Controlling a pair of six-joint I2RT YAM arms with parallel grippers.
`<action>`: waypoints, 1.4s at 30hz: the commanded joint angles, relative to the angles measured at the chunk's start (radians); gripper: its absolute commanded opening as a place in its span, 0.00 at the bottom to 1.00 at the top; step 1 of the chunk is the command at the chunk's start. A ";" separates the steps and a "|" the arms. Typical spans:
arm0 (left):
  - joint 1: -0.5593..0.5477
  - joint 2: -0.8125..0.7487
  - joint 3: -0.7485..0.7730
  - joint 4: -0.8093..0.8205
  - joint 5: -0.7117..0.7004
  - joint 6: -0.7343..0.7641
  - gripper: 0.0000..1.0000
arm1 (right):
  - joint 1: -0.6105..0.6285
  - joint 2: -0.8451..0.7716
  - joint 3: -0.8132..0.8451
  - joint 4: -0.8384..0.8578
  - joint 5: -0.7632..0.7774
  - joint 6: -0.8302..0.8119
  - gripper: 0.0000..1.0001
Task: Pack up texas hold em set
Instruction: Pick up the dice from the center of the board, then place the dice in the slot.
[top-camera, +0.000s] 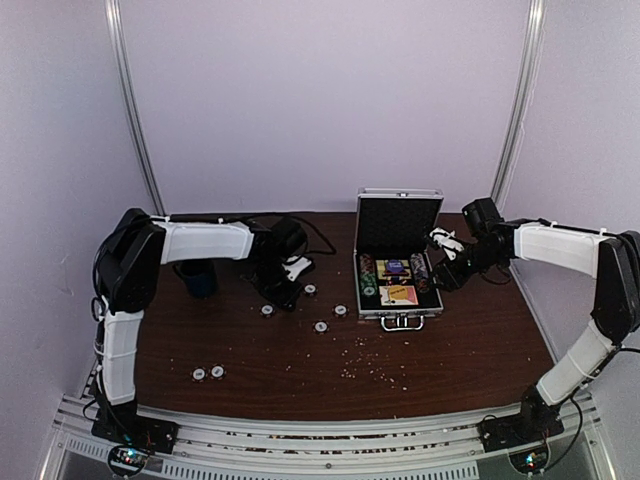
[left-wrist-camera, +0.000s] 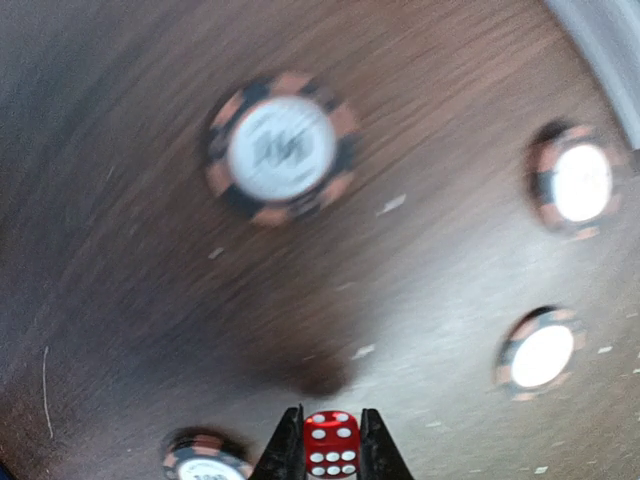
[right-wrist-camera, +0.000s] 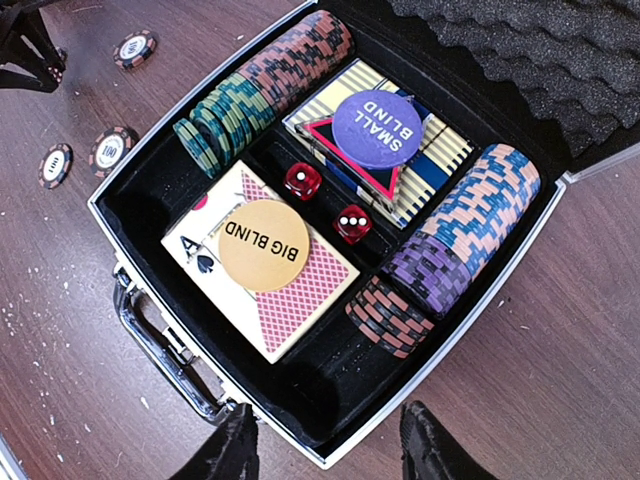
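The silver case (top-camera: 398, 314) lies open at the middle right, lid (top-camera: 400, 222) upright. The right wrist view shows its black tray (right-wrist-camera: 330, 385) holding chip rows (right-wrist-camera: 265, 85), two card decks under a BIG BLIND button (right-wrist-camera: 263, 245) and a SMALL BLIND button (right-wrist-camera: 378, 128), and two red dice (right-wrist-camera: 302, 180). My right gripper (right-wrist-camera: 330, 425) hovers open at the case's right side. My left gripper (left-wrist-camera: 331, 420) is shut on a red die (left-wrist-camera: 331, 450), lifted above the table left of the case (top-camera: 285, 290). Loose chips (left-wrist-camera: 283, 148) lie beneath it.
Several loose chips lie on the brown table (top-camera: 450, 345): some near the left gripper (top-camera: 321, 326), two near the front left (top-camera: 208, 373). A dark blue mug (top-camera: 198, 278) stands at the back left. Pale crumbs (top-camera: 375, 370) are scattered in front of the case.
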 joint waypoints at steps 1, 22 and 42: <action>-0.062 0.000 0.105 0.063 0.052 -0.009 0.10 | 0.000 0.004 0.020 -0.001 -0.005 -0.010 0.49; -0.143 0.287 0.465 0.565 0.304 -0.163 0.13 | 0.000 -0.010 0.016 0.005 0.018 -0.008 0.49; -0.143 0.461 0.612 0.548 0.202 -0.142 0.16 | 0.000 -0.004 0.016 0.002 0.018 -0.013 0.49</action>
